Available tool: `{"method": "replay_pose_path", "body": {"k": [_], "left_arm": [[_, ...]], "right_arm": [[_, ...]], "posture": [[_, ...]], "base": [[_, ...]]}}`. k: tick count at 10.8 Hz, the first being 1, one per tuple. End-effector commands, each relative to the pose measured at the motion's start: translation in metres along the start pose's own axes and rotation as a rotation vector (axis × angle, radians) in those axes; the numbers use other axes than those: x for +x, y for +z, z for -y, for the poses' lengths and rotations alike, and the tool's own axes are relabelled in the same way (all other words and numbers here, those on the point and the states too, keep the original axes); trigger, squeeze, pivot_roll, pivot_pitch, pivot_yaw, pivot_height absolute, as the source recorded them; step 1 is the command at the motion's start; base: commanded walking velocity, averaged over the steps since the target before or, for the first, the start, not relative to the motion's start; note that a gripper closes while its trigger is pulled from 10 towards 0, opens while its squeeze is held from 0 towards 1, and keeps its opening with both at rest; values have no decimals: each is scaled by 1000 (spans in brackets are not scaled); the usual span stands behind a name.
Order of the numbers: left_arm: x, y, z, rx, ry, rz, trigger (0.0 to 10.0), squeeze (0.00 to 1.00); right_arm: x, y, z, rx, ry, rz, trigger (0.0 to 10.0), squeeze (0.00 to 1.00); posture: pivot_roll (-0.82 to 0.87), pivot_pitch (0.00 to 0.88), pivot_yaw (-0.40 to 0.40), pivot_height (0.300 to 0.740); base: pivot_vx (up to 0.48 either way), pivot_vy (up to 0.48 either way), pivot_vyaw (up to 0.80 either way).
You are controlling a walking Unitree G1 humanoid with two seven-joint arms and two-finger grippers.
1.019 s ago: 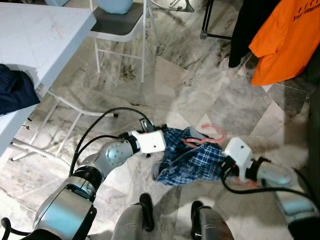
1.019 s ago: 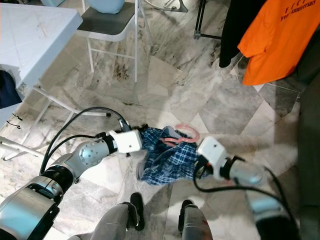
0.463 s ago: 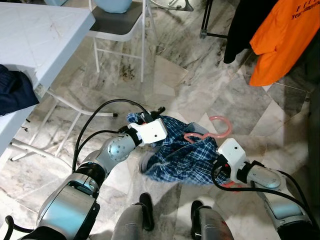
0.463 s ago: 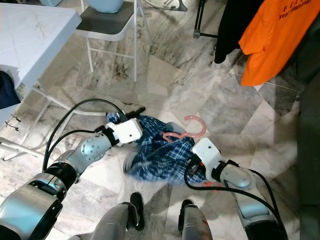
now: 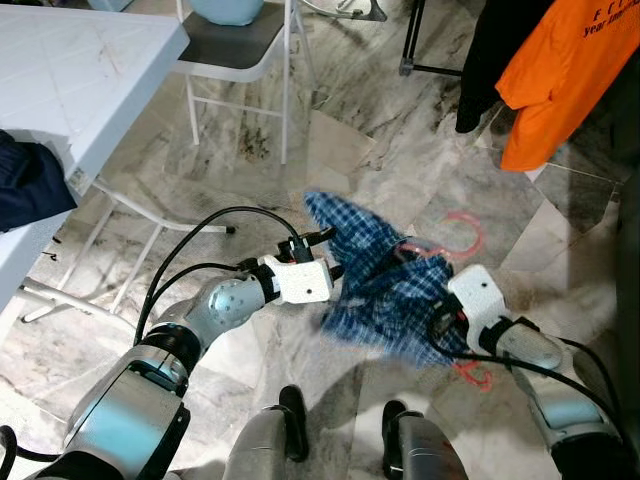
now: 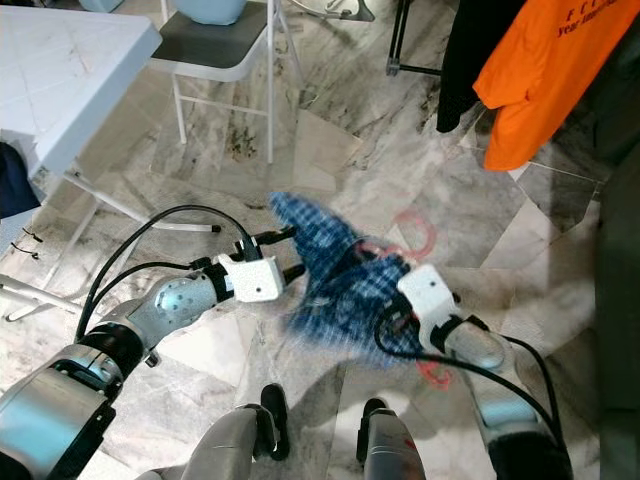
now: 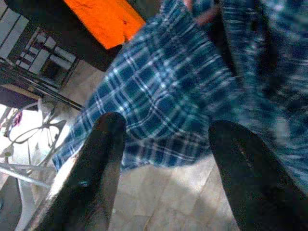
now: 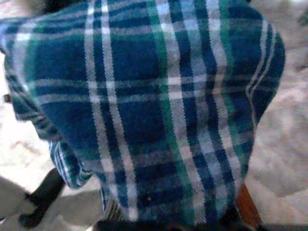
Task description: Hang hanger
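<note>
We see a blue plaid shirt (image 5: 385,285) on a pink hanger (image 5: 458,232) held up above the marble floor (image 5: 330,150), between our two arms (it shows blurred). Our left pincer (image 5: 322,255) stands released just beside the cloth; our right pincer is closed on the shirt, holding it up.

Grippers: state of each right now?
Left gripper: open, holding nothing, fingers apart just short of the plaid shirt.
Right gripper: closed, holding the plaid shirt.
</note>
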State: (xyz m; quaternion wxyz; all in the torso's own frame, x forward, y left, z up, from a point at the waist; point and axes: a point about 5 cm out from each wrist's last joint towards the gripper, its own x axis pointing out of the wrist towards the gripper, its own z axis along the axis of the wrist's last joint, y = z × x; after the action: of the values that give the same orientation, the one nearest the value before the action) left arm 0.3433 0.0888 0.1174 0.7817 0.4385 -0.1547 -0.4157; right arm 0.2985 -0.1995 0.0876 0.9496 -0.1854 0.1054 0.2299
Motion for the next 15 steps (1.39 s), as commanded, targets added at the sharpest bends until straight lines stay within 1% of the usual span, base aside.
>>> {"method": "replay_pose_path", "body": {"k": [1, 2, 3, 4, 5, 6, 7, 8, 9, 10, 11, 12, 13, 14, 15], "left_arm": [[-8, -9, 9, -11, -28, -41, 10000, 1000], [-8, -15, 7, -51, 53, -101, 10000, 1000], [-10, -21, 6, -132, 132, -147, 10000, 1000], [-15, -31, 7, -323, 271, -218, 10000, 1000], [-19, -39, 11, -457, 379, -276, 10000, 1000], [-25, -47, 15, -577, 482, -341, 10000, 1000], [-29, -53, 21, -655, 558, -397, 10000, 1000], [-34, -58, 34, -737, 595, -452, 10000, 1000], [-33, -57, 42, -780, 606, -472, 10000, 1000], [-32, -56, 50, -820, 629, -494, 10000, 1000], [-32, -57, 58, -919, 668, -519, 10000, 1000], [-31, -55, 68, -934, 664, -535, 10000, 1000], [-32, -54, 73, -939, 664, -547, 10000, 1000], [-33, -54, 80, -955, 667, -566, 10000, 1000], [-31, -52, 84, -967, 635, -557, 10000, 1000]], "right_arm": [[0, -2, -1, 13, -19, -3, 0, 0], [2, -4, 5, 21, -83, -22, 0, 0], [2, -6, 7, 26, -113, -36, 0, 0], [2, -12, 11, 46, -197, -71, 0, 0], [1, -17, 16, 106, -301, -87, 0, 0], [0, -21, 18, 169, -389, -92, 0, 0], [-1, -26, 19, 232, -460, -96, 0, 0], [-2, -29, 15, 234, -533, -107, 1255, 0], [-1, -30, 14, 228, -569, -126, 10000, 0], [-3, -33, 15, 209, -602, -142, 10000, 0], [-2, -29, 13, 168, -633, -101, 10000, 0], [-1, -23, 11, 25, -683, -89, 10000, 0], [0, -24, 8, -52, -698, -98, 10000, 0], [-3, -30, 6, -101, -763, -147, 10000, 0], [-4, -32, 2, -70, -732, -137, 10000, 0]], "posture": [[-157, 290, 146, 740], [-158, 289, 144, 740], [-161, 286, 144, 740], [-164, 280, 138, 740], [-168, 268, 132, 740], [-173, 257, 125, 740], [-177, 238, 111, 740], [-183, 216, 95, 740], [-186, 198, 84, 740], [-181, 182, 69, 740], [-179, 172, 58, 740], [-187, 161, 42, 740], [-193, 154, 33, 740], [-212, 146, 25, 740], [-226, 150, 32, 740]], "base": [[0, 0, 0], [0, 0, 0], [0, 0, 0], [0, 0, 0], [0, 0, 0], [0, 0, 0], [0, 0, 0], [0, 0, 0], [0, 0, 0], [0, 0, 0], [0, 0, 0], [0, 0, 0], [0, 0, 0], [0, 0, 0], [0, 0, 0]]}}
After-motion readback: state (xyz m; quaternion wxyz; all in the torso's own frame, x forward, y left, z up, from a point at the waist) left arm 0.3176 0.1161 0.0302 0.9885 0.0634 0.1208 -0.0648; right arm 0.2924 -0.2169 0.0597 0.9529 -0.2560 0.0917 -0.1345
